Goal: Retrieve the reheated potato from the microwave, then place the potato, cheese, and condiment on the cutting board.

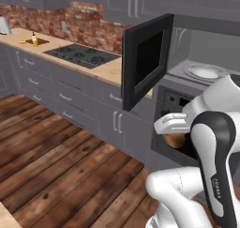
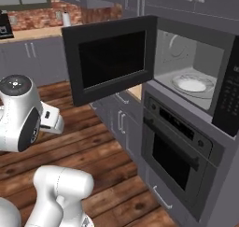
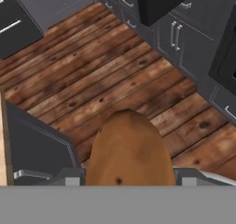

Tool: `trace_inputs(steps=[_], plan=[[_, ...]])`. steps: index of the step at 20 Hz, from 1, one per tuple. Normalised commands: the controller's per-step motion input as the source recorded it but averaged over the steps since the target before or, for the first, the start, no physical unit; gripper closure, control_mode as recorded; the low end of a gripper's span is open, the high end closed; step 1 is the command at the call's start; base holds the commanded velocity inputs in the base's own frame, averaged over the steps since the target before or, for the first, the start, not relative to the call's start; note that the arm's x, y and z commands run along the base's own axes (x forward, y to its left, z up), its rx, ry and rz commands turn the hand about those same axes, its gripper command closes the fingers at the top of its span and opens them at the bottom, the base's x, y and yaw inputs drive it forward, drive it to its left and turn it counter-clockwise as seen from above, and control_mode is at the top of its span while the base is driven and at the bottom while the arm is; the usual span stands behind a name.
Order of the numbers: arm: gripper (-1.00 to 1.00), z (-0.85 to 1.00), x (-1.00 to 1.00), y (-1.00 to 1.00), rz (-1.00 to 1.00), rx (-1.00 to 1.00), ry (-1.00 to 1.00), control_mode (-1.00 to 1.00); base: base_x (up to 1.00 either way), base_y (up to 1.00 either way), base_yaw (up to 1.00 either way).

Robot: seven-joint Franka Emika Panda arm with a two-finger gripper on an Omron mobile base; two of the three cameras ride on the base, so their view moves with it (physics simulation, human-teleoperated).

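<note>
The brown potato (image 3: 129,149) sits between my two fingertips in the hand view, with my gripper (image 3: 129,174) shut on it above the wooden floor. In the left base view the potato (image 1: 175,140) hangs in the gripper (image 1: 174,137), below and in front of the microwave (image 1: 197,49). The microwave's door (image 2: 112,58) stands open and its round turntable (image 2: 192,83) holds a white plate. Far off on the left counter the yellow condiment (image 1: 33,37) stands at a flat brownish rectangle that looks like the cutting board (image 1: 41,42). The cheese lies there too.
The open microwave door (image 1: 147,58) juts out over the floor just left of my hand. A dark oven (image 2: 177,146) sits under the microwave. A black cooktop (image 1: 82,55) lies on the wooden counter (image 1: 110,70) between here and the condiment. Grey cabinets line the wall.
</note>
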Motion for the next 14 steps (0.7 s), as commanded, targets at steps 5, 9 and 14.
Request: trace_inputs(steps=[5,9,14], plan=[[1.00,0.00,0.00,0.00,0.00,0.00,0.00,1.00,0.15,0.60,0.17],[1.00,0.00,0.00,0.00,0.00,0.00,0.00,1.00,0.00,0.60,0.35],[1.00,0.00,0.00,0.00,0.00,0.00,0.00,1.00,0.07,0.53,0.42]])
